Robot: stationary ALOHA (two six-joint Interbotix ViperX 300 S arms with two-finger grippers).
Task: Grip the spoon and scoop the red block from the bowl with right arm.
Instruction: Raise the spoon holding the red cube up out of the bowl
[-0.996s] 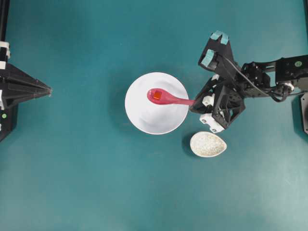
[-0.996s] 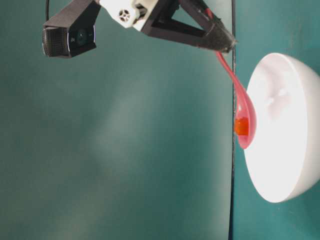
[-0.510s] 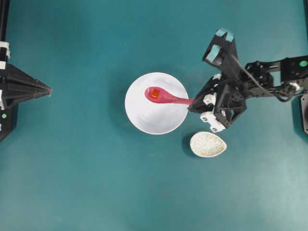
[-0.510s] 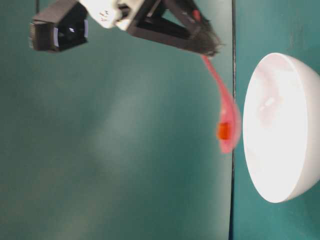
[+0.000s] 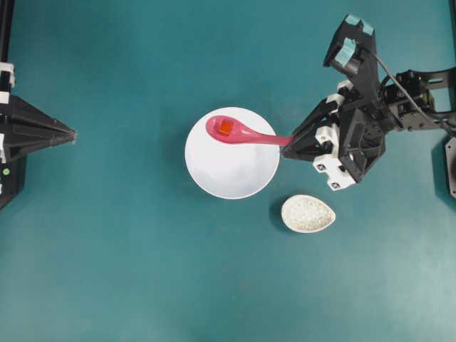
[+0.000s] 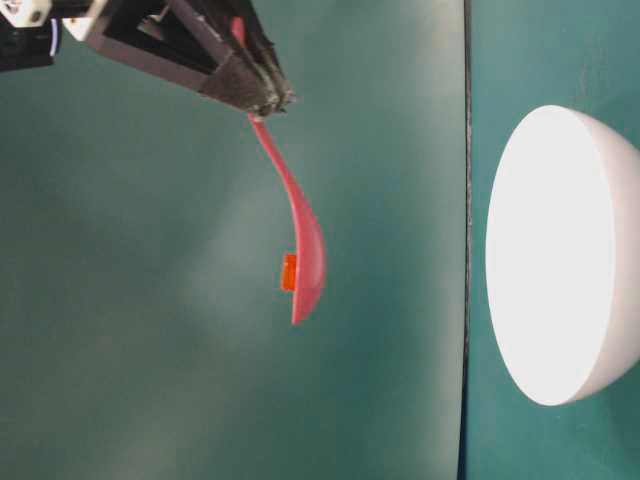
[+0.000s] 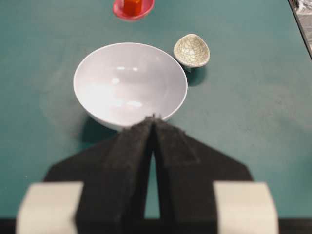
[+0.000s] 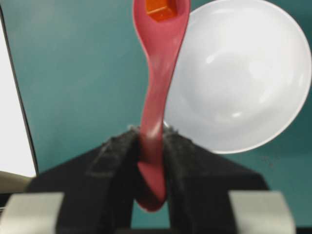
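Your right end effector (image 8: 151, 146) is pinching the spoon (image 5: 246, 133) by the end of its handle, the two black foam-faced jaws pressing against either side of the pink shaft. In the wrist view the handle tip is poking out below the jaws toward the camera. The spoon is hanging clear of the bowl (image 5: 231, 167): the table-level view shows open space between the scoop and the bowl's rim. From overhead the scoop is sitting over the far-left part of the rim.

The red block (image 5: 225, 127) is resting in the spoon's scoop. The bowl's interior is showing nothing but white glaze and highlights.

Your left end effector (image 7: 153, 126) is idling at the left edge of the desk (image 5: 128, 249), its pointed black jaws pressed together, well apart from the bowl.

The desk is presenting a flat teal, matte surface. A small egg-shaped cream dish (image 5: 308, 213) with a crackle pattern is sitting near the bowl, not touching it.

The spoon is glossy with an oval scoop. The bowl is round, smooth and glossy. The block is a small, sharp-edged red-orange cube.
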